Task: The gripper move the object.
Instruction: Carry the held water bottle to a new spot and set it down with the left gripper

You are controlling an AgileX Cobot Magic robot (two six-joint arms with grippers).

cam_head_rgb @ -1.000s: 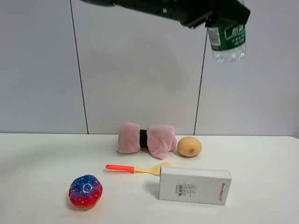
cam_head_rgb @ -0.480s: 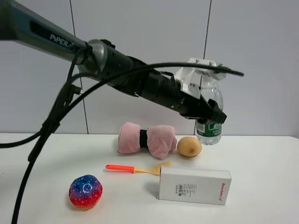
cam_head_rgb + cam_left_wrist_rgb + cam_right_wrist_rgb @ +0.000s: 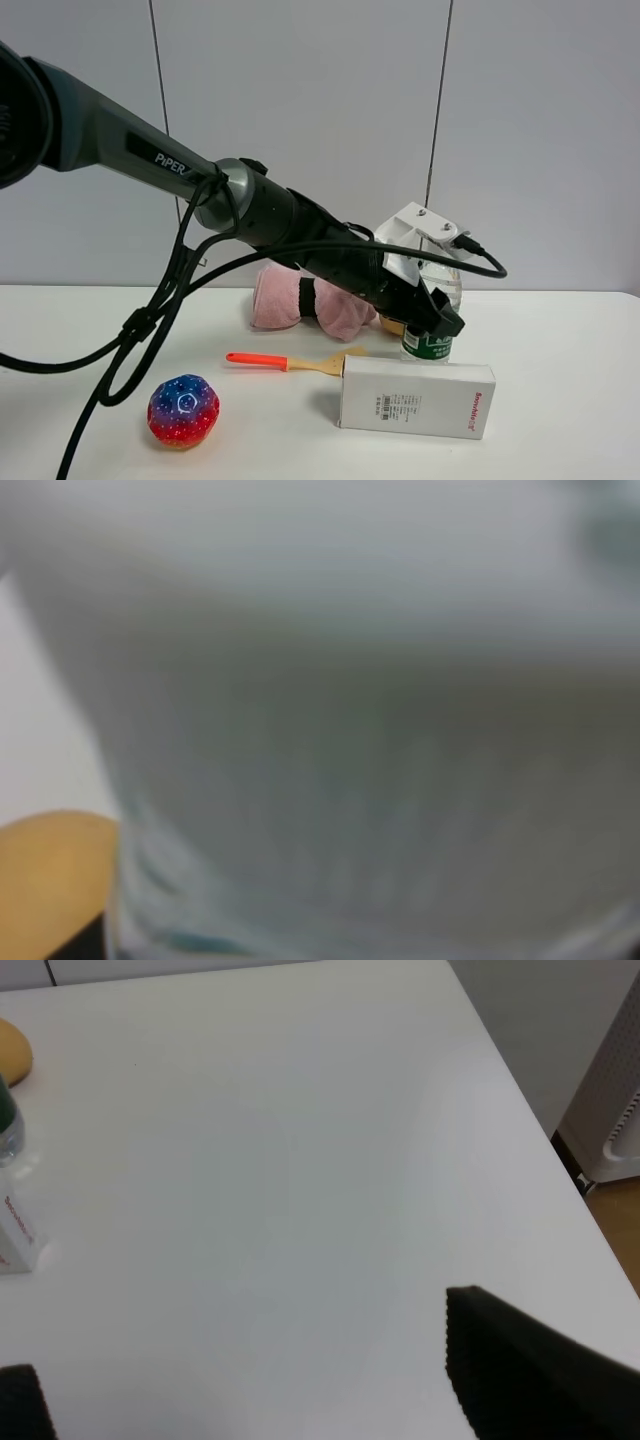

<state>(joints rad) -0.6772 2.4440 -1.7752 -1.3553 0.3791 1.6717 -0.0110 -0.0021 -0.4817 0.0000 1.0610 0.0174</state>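
My left gripper (image 3: 438, 322), black jaws under a white mount, is shut on the clear water bottle (image 3: 445, 288). It holds the bottle low over the table, just behind the white box (image 3: 416, 398), with the green label (image 3: 428, 346) at the box's top edge. The bottle's lower end is hidden behind the box, so I cannot tell whether it touches the table. In the left wrist view the blurred bottle (image 3: 350, 730) fills the frame. My right gripper (image 3: 260, 1400) is open and empty over bare table; the bottle (image 3: 8, 1125) shows at that view's edge.
A pink rolled towel (image 3: 280, 295) lies behind the arm. A tan round object (image 3: 50, 870) sits beside the bottle. A spatula with a red handle (image 3: 290, 362) lies left of the box, and a colourful ball (image 3: 183, 410) sits front left. The table's edge (image 3: 520, 1100) is near my right gripper.
My left arm has come down from high above, carrying the bottle from the top of the view to just behind the white box. The other items have not moved.
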